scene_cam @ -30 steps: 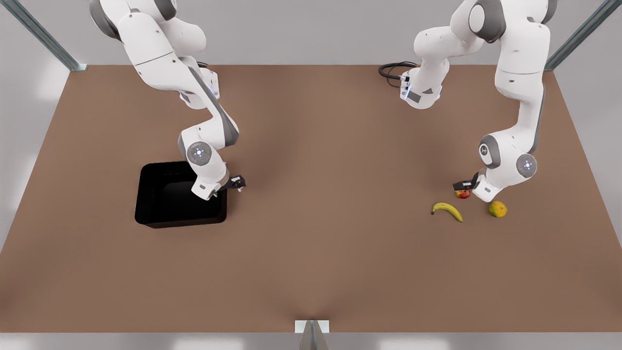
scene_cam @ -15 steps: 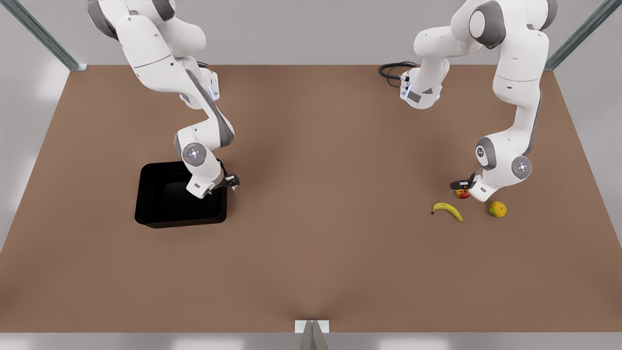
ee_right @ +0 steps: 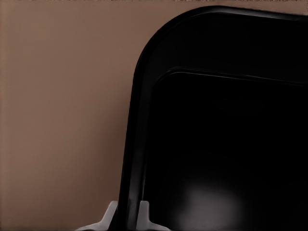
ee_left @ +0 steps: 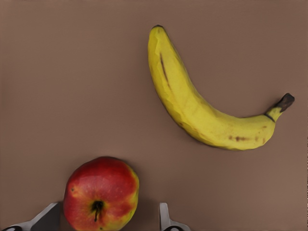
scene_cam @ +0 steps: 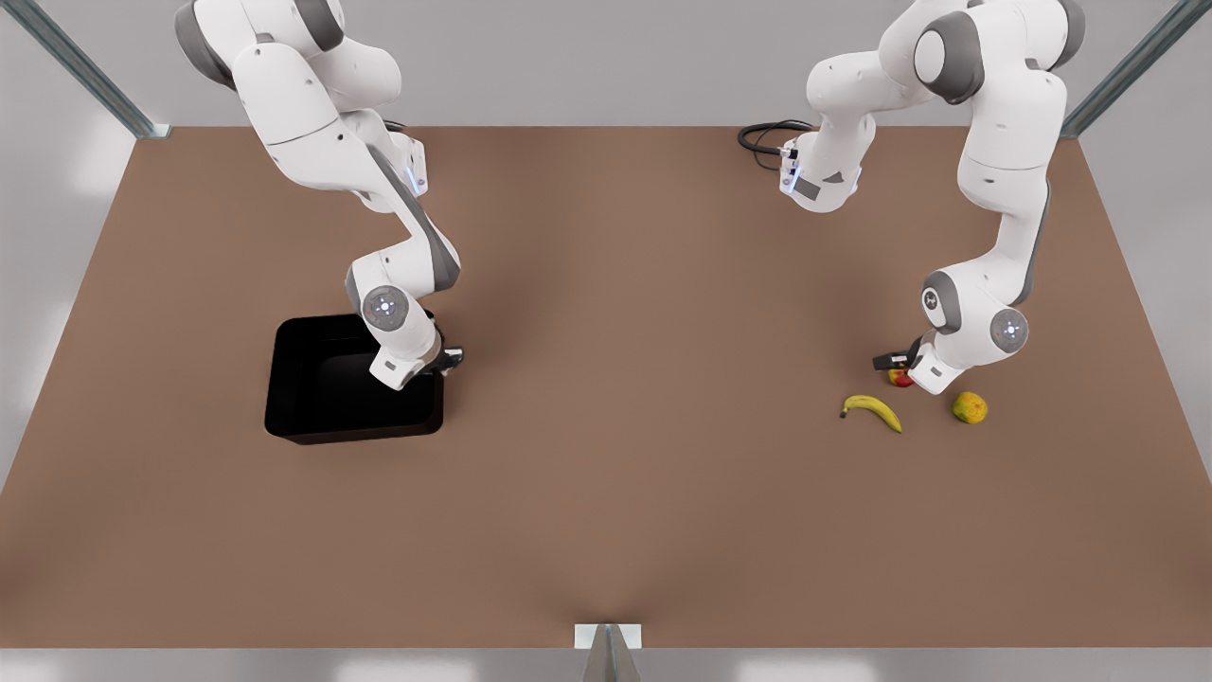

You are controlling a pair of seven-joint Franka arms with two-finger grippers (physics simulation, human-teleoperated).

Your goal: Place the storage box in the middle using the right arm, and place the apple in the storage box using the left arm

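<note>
Storage box [scene_cam: 327, 393] sits well off toward the front view's left, not yet in the middle of the table [scene_cam: 615, 493]. Right gripper [scene_cam: 437, 371] is at the box's wall on the side facing the table centre. In the right wrist view its fingertips [ee_right: 109, 216] straddle the box rim [ee_right: 132, 159], one outside, one inside, narrow gap, close against the wall. Cannot tell whether they are actually clamped. Box is resting on the table, not lifted.

Far across from the box, toward the front view's right: banana [scene_cam: 873, 409], apple [scene_cam: 900, 378], and a yellow-orange fruit [scene_cam: 970, 407], the last farthest from the box. Left gripper [scene_cam: 906, 372] is down over the apple. In the left wrist view the apple [ee_left: 101, 193] is between the two fingers [ee_left: 164, 219], which stand wide with clear space only on the right, the apple right beside the left finger, not touching it. Apple is on the table, with the banana [ee_left: 202, 103] near it on the side away from the wrist.

Progress, as I judge it: nothing finished. Both arms are at the grasp stage. Left to do: grip the box, bring it to the middle, close on the apple, lift, carry it over, drop it in the box.
</note>
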